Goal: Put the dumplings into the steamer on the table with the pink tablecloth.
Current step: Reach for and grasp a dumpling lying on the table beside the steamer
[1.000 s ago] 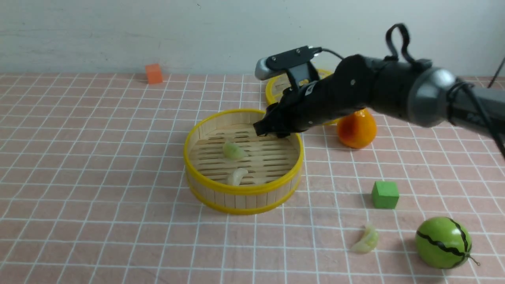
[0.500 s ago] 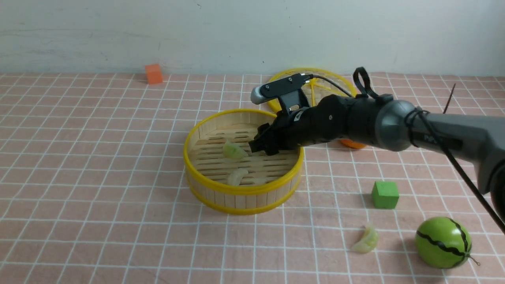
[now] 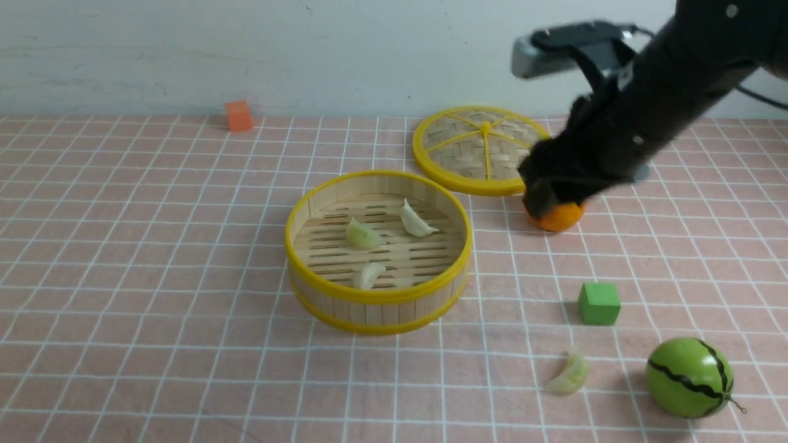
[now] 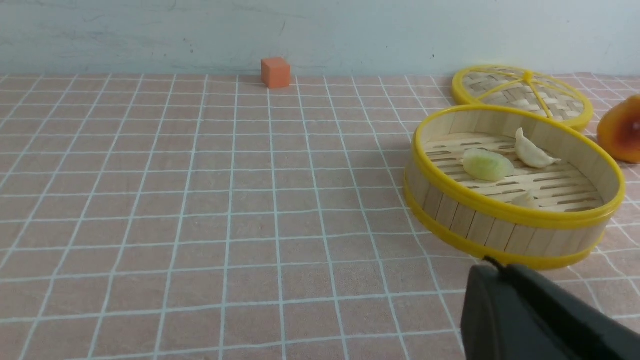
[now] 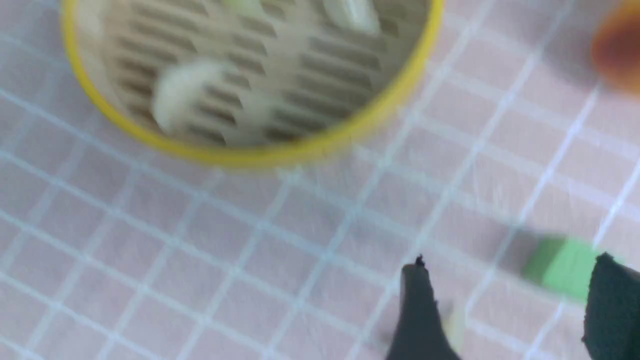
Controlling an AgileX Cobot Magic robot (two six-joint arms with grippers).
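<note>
Right claw (image 5: 510, 262) hangs released, its two black fingers spread with nothing between them, high above the pink tablecloth (image 3: 154, 246); left claw (image 4: 500, 292) is clenched, nothing seen in it, high over the table (image 4: 150, 200). Below the right claw and to its left sits the steamer (image 3: 378, 298), a round bamboo basket with slatted floor, upright strip wall and yellow rims, holding three dumplings (image 3: 363, 235); the fourth dumpling (image 3: 569, 373) lies on the cloth below the right claw and nearer the robot, close to a green cube (image 3: 598, 303) and a striped melon toy (image 3: 689, 377). Likely trouble: that dumpling is small, glossy, curved and pleated, so closing fingers could squirt it sideways; a wide descent could knock the hard-edged cube or set the round melon rolling; the soft, slightly wrinkled cloth could bunch under the fingertips; a release over the rim could bounce the dumpling outside the wall.
</note>
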